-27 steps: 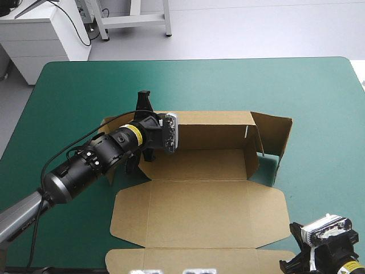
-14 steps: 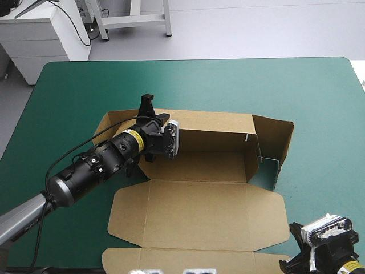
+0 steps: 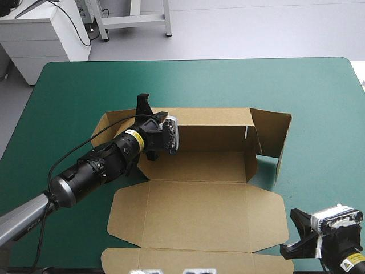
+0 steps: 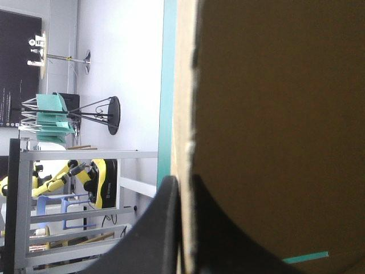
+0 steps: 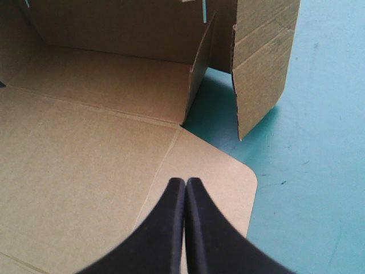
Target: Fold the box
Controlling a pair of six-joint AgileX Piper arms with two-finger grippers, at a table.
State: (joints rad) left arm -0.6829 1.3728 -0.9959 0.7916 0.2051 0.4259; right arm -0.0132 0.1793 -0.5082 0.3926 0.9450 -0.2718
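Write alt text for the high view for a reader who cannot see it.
A partly folded brown box lies on a teal-green table, its back wall raised and its lid flat toward the near edge. The left pincer is shut on the left part of the back wall. The right pincer, shut and empty, sits off the lid's near right corner.

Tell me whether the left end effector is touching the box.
Touching. The left wrist view shows the left end effector shut on the box, with the board's edge running up between its two black fingers.
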